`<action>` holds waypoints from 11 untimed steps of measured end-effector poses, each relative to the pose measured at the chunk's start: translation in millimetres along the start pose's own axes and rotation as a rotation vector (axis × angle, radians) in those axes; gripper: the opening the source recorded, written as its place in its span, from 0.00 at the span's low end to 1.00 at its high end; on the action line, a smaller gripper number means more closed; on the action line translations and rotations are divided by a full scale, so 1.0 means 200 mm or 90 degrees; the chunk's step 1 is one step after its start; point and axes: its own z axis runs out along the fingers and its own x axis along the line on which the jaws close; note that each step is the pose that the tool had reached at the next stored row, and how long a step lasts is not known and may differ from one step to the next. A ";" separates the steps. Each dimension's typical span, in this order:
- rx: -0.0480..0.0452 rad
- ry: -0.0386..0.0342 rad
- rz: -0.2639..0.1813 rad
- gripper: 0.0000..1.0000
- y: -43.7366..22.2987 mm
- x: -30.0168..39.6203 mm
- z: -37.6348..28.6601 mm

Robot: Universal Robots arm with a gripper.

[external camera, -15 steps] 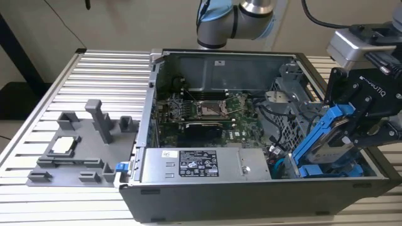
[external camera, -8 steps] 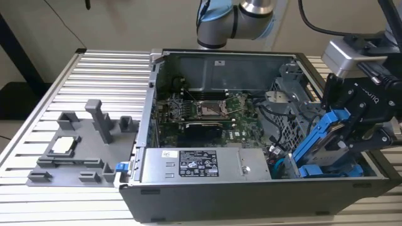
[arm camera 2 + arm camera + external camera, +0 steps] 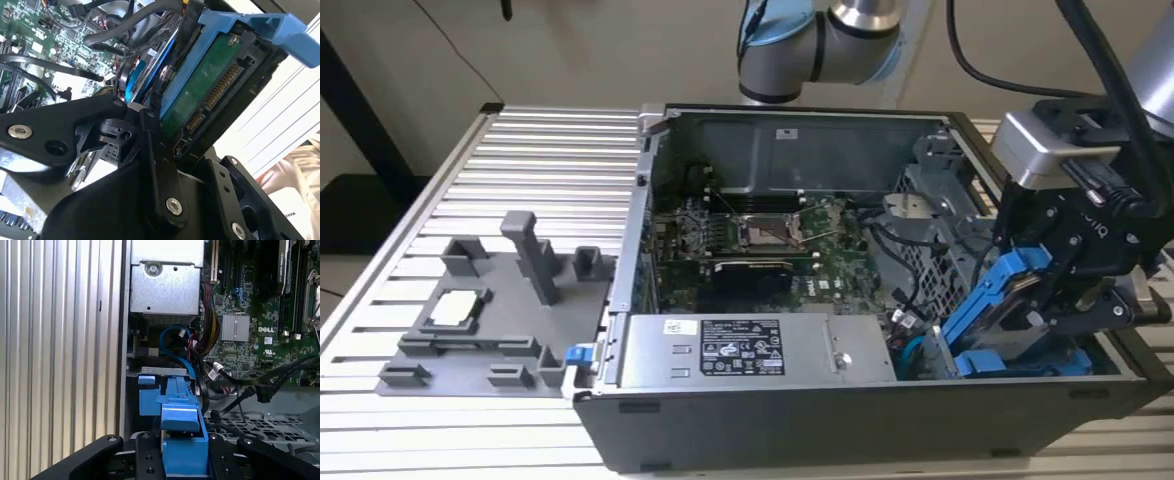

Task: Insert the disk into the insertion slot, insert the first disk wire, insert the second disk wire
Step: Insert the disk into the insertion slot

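One disk (image 3: 985,300) hangs tilted in my gripper (image 3: 1047,300), fingers (image 3: 146,460) clamped on its blue frame. Its lower end sits inside the computer case (image 3: 720,420).

Black cables (image 3: 280,375) and the power-supply box (image 3: 165,287) crowd the disk (image 3: 182,440) inside the case (image 3: 854,420); outside, the ribbed table (image 3: 547,160) offers passage.

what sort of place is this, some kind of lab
Probably a robotics lab or test bench. An open computer case sits on a ribbed aluminium table. A grey fixture tray lies beside it, and the arm's gripper holds the disk at the case.
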 end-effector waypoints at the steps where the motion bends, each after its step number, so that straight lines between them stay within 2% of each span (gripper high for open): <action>1: 0.0000 0.0001 0.000 0.33 0.000 0.000 0.000; 9: 0.0000 0.0000 0.000 0.34 0.000 0.000 0.002; 10: 0.0000 0.0001 0.000 0.40 0.000 0.000 0.002; 11: 0.0000 0.0001 0.000 0.40 0.000 0.000 -0.002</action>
